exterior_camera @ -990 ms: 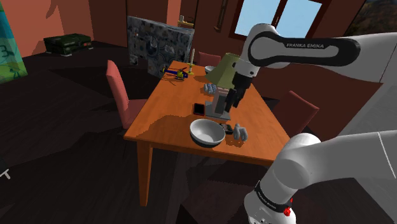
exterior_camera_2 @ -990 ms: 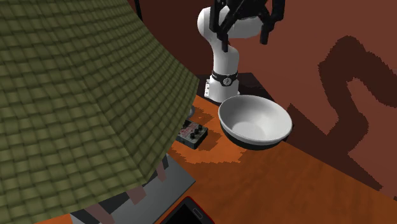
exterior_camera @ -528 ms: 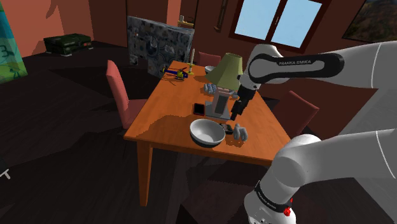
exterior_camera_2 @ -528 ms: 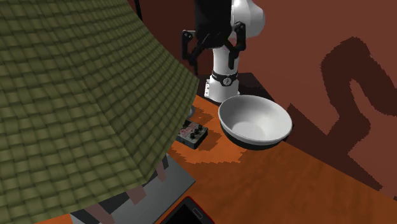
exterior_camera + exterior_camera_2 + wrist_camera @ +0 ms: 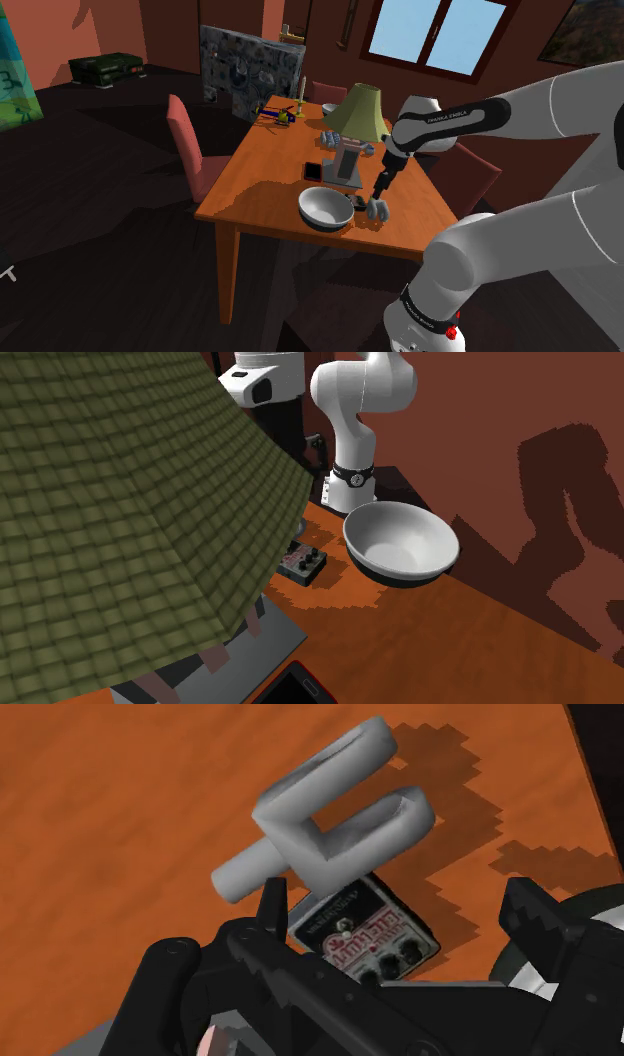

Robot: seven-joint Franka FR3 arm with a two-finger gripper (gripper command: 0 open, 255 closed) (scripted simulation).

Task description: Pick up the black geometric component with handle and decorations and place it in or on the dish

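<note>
A small black box [image 5: 365, 939] with a pink patterned face and knobs lies on the wooden table [image 5: 262, 190], just beside the white bowl [image 5: 325, 208]. It also shows next to the bowl [image 5: 400, 542] as the black box [image 5: 305, 564] in the second exterior view. A grey forked piece [image 5: 330, 819] lies against its far side. My gripper [image 5: 400, 919] hangs close above the box, open, with a finger [image 5: 270, 909] on either side of it and nothing clasped. In the shoulder view the gripper [image 5: 381, 193] points down over the box [image 5: 360, 203], next to the grey piece [image 5: 377, 208].
A lamp with a green shade [image 5: 355, 108] stands on a grey base [image 5: 345, 165] behind the bowl; its shade [image 5: 120, 502] blocks much of the second exterior view. A flat black device [image 5: 313, 171] lies near it. Red chairs [image 5: 190, 150] flank the table.
The arm has swung down from beside the lamp shade toward the shoulder view's lower right. The gripper now hangs low over the black box, still open.
</note>
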